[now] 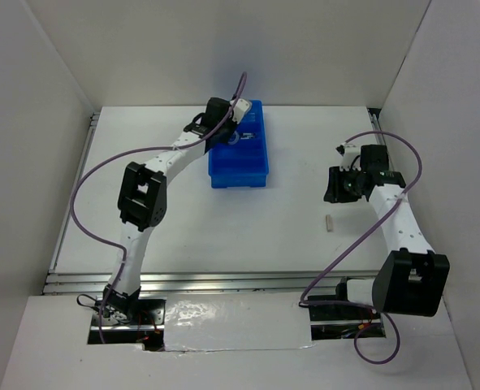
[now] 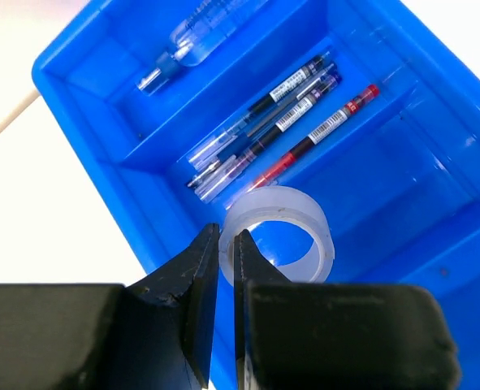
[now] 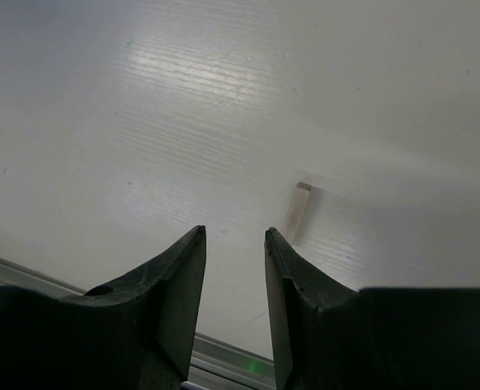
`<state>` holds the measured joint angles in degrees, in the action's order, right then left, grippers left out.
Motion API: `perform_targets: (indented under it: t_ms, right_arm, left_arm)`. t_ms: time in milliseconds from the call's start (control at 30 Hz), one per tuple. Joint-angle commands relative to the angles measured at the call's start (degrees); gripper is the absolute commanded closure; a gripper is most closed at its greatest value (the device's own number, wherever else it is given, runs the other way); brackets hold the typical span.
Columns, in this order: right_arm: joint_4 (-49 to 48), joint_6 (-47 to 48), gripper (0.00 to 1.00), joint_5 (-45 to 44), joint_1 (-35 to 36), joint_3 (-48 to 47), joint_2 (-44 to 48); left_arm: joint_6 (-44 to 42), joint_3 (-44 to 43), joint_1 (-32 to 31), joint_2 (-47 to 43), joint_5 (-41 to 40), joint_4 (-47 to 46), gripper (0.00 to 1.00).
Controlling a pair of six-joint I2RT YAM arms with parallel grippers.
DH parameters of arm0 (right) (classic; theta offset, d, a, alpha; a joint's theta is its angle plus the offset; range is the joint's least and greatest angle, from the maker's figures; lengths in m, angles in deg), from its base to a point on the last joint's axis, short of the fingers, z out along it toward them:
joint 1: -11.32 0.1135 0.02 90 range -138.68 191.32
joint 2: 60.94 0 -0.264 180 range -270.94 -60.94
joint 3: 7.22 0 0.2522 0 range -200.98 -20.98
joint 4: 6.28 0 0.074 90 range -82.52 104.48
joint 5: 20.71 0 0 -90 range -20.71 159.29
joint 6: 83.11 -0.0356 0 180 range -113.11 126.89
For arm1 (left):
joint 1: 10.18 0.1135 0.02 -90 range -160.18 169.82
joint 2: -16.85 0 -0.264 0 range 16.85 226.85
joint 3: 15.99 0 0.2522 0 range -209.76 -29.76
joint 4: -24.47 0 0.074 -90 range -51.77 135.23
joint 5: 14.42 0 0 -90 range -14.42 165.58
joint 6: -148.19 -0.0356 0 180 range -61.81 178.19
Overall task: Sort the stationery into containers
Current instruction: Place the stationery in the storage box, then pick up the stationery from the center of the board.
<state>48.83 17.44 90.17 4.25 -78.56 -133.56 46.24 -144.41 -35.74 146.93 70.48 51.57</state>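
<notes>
Blue plastic tray point(image 2: 85, 122) noted left of centre on the desk point(image 1: 223, 236); left gripper point(image 2: 227, 268) held over it, jaws pinched to a thin gap on the near wall of the clear tape ring point(image 2: 282, 231), which hangs over an unfilled compartment beside the pens; dark-blue pens point(image 2: 292, 114) and red pen point(image 2: 317, 136) are seen together in one compartment, clear tube point(image 2: 195, 36) in the one beyond. Risk judged: only a thin, slick wall is gripped, so the ring may swing or slip; if released tilted, it could catch on a divider or land among the pens. Further right, white eraser stub point(image 3: 296, 211) lies on the bare desk, well apart from the tray; right gripper point(image 3: 235, 260) is spread, nothing between its fingers, hovering near the stub. Risk judged: the stub is small and sits off the gripper's centre line; an uncorrected descent could nudge it away or clip one end only.
</notes>
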Motion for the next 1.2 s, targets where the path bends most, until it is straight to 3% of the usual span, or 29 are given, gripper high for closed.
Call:
perform_targets:
  t_ms: [0, 233, 467, 567, 733, 867, 1167]
  right_arm:
    - [-0.65, 0.35, 0.58, 1.0, -0.49, 0.19, -0.94]
    - [0.14, 0.09, 0.55, 0.03, -0.49, -1.04, -2.97]
    - [1.28, -0.09, 0.51, -1.81, -0.49, -1.65, -4.46]
    - [1.37, -0.26, 0.51, -2.34, -0.49, -1.66, -5.07]
    - [2.42, -0.61, 0.53, -4.79, -0.31, -1.57, -7.18]
    - [3.66, -0.79, 0.56, -5.59, -0.05, -1.66, -10.61]
    - [2.96, 0.09, 0.55, -9.89, 0.92, -0.6, -17.55]
  left_arm:
    - [-1.06, -2.24, -0.63, 2.28, -1.23, -1.57, 0.81]
    - [-2.38, -0.49, -1.77, 2.98, -2.45, -2.36, 0.74]
    - [-2.73, -0.66, -2.21, 2.9, -2.72, -1.83, 0.51]
    - [-2.73, -0.49, -2.3, 2.11, -2.37, -1.65, 0.49]
    - [-0.63, 1.27, -2.3, -4.21, -1.23, -3.15, 0.44]
    - [1.48, 3.46, -2.12, -12.1, 0.35, -2.27, 0.31]
    - [4.99, 17.69, 0.51, -28.29, 5.53, 0.19, 0.11]
